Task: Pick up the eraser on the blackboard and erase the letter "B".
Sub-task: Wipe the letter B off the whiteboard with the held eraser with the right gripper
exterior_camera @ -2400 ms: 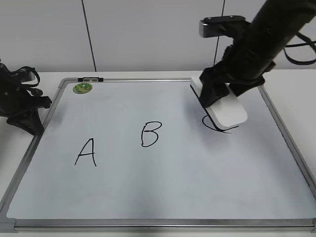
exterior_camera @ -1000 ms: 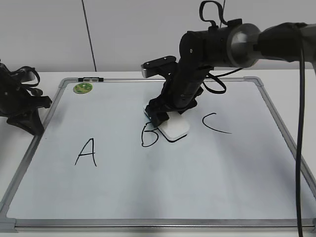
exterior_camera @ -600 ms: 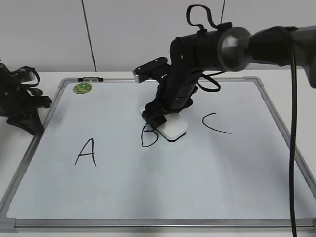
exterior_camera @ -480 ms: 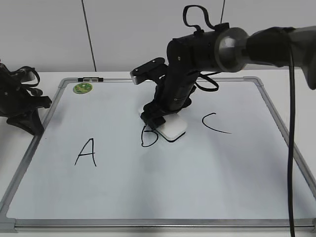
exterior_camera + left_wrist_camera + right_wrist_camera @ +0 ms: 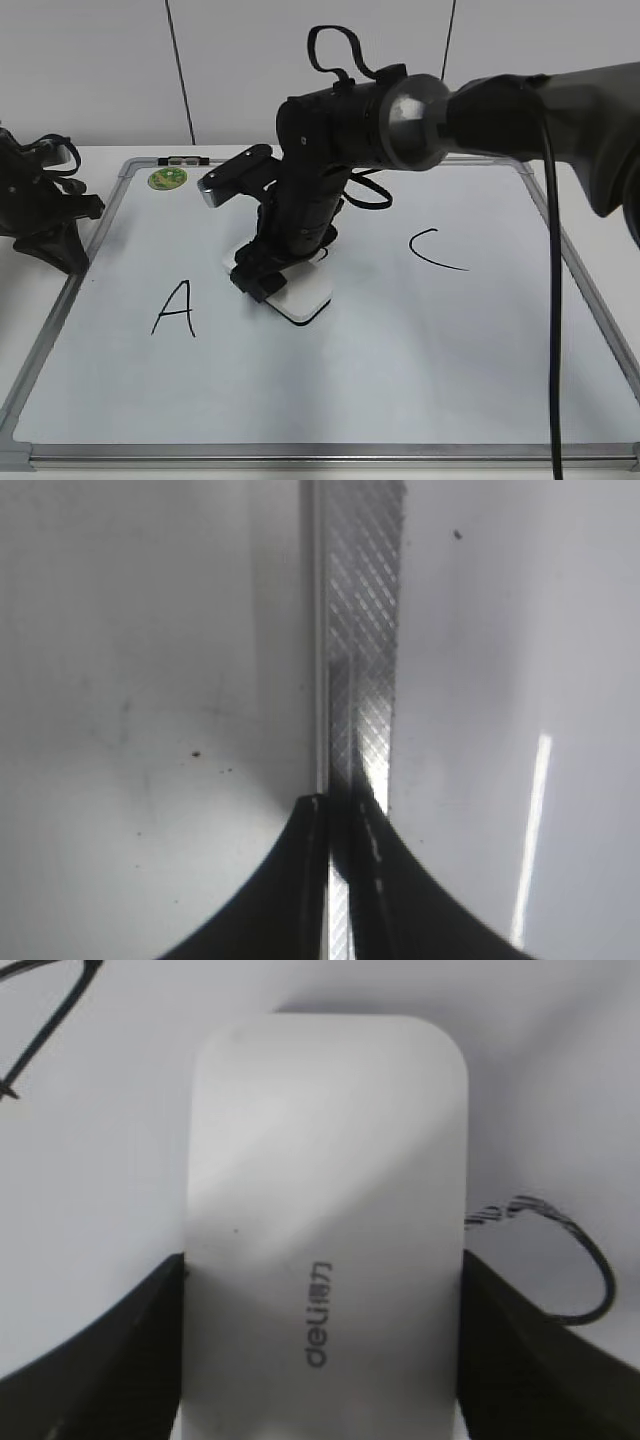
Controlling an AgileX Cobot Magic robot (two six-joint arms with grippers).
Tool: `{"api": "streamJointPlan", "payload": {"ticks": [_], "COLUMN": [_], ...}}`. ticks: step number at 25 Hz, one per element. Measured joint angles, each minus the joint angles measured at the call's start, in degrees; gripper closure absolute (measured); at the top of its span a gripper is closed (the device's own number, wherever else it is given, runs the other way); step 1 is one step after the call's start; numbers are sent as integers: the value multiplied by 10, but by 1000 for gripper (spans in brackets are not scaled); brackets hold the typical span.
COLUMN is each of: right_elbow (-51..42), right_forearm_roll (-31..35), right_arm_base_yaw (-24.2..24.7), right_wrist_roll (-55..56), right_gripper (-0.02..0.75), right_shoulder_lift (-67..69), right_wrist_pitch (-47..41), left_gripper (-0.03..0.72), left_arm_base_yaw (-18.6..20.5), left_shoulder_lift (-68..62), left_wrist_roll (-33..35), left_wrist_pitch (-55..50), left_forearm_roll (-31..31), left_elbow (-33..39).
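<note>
While flat on blackboard (image 5: 420,350), eraser (image 5: 300,295) lies diagonal.

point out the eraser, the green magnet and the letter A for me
eraser (image 5: 305,294), exterior view, bare white front corner.
green magnet (image 5: 167,179), exterior view, middle of the disc.
letter A (image 5: 174,310), exterior view, on its crossbar.
</note>
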State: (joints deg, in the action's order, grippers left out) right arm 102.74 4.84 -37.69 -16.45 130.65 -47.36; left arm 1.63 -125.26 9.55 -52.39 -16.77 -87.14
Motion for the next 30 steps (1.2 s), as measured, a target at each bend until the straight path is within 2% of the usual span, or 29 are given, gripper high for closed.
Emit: {"api": "streamJointPlan", "payload": {"ticks": [6, 16, 25, 30], "right_elbow": [0, 0, 3, 5], "right_forearm_roll": [-2, 11, 8, -25], "right_arm_base_yaw": [-6, 17, 74, 97], "right_wrist_roll": [-1, 23, 62, 97], "right_gripper": [211, 211, 211, 211], "right_shoulder_lift": [0, 1, 1, 1], "right_wrist_pitch": [-1, -6, -17, -22], "left_gripper": [666, 666, 666, 666], "left_arm_base_yaw": [0, 0, 0, 0], "left_shoulder_lift": [0, 0, -1, -1], "left_wrist_roll": [0, 0, 0, 0], "left_wrist_pitch": [0, 0, 0, 0], "left_forearm_roll": [-1, -1, -8, -10], "left_elbow": [0, 0, 0, 0]}}
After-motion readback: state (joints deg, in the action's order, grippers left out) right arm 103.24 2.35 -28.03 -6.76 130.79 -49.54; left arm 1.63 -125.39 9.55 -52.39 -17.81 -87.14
